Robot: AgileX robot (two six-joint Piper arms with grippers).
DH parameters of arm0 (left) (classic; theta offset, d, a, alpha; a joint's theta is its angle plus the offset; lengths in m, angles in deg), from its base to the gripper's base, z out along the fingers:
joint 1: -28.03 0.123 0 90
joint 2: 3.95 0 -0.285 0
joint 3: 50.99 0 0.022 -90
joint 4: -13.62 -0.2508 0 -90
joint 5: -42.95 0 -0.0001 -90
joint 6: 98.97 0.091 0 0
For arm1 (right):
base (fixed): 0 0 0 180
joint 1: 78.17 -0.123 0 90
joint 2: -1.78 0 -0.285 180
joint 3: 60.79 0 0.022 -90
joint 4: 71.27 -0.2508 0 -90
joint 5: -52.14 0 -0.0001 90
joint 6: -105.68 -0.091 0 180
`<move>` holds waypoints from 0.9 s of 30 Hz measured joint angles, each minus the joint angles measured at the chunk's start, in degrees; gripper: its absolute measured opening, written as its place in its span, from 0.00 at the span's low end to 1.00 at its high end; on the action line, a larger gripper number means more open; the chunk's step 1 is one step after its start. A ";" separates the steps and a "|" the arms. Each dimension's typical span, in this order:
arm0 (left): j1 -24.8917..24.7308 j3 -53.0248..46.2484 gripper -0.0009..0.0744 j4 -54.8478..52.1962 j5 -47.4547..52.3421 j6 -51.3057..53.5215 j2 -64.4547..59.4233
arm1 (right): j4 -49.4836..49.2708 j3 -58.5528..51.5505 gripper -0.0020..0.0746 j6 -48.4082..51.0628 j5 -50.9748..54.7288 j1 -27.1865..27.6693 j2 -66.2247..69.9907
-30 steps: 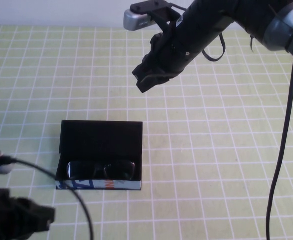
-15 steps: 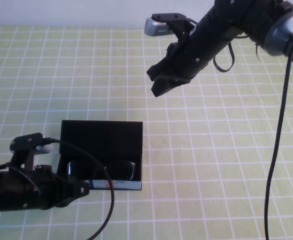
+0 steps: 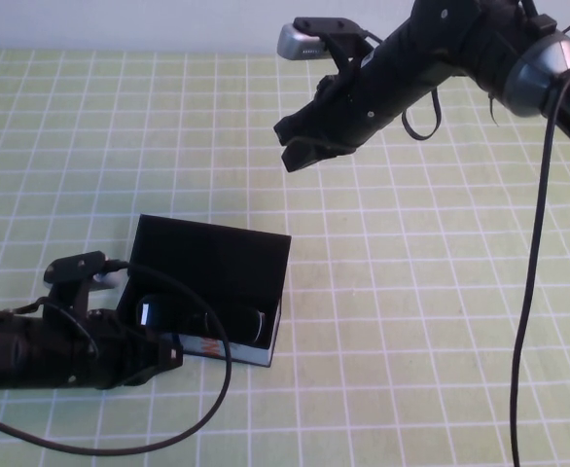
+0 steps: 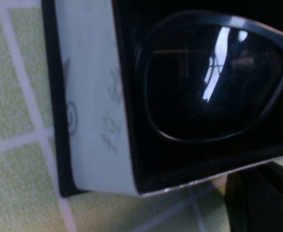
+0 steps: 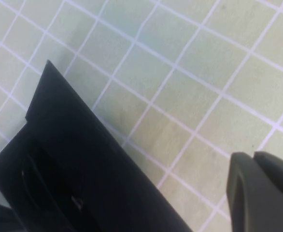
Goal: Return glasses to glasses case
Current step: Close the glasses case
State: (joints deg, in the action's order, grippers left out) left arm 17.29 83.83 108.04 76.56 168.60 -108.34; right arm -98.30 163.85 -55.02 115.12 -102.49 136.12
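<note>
The glasses case lies on the green gridded cloth with its lid open and laid back, turned a little askew. The black glasses rest inside the case, folded, and one dark lens fills the left wrist view beside the case's pale patterned side. My left gripper is low at the case's front left corner, touching or almost touching it; it shows as a dark shape. My right gripper hangs high over the table behind the case, shut and empty, its fingers pressed together above the case lid.
The left arm's black cable loops over the cloth in front of the case. The right arm's cable hangs down the right side. The cloth ends at a white wall at the back.
My left arm came in from the lower left to the case's front corner, and the case turned and slid slightly right. The right arm swung back, staying high and shut.
</note>
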 joint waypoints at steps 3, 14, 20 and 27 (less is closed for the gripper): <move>0.00 0.14 0.01 0.11 0.21 0.51 -0.28 | -0.15 0.00 0.01 0.00 -0.55 0.00 0.63; 0.00 0.14 0.01 0.11 0.58 0.88 -0.41 | -0.58 0.00 0.01 -0.22 -3.35 0.13 9.37; 0.00 0.14 0.01 0.22 1.01 1.02 -0.63 | -2.85 0.10 0.01 -0.22 1.52 0.13 10.77; 0.00 0.14 0.01 0.30 1.01 1.02 -0.63 | -8.02 0.32 0.01 2.13 6.43 0.13 10.77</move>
State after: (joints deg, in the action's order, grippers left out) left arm 17.29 83.97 108.34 77.56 169.61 -108.97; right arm -106.32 164.17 -52.90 121.55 -102.37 146.89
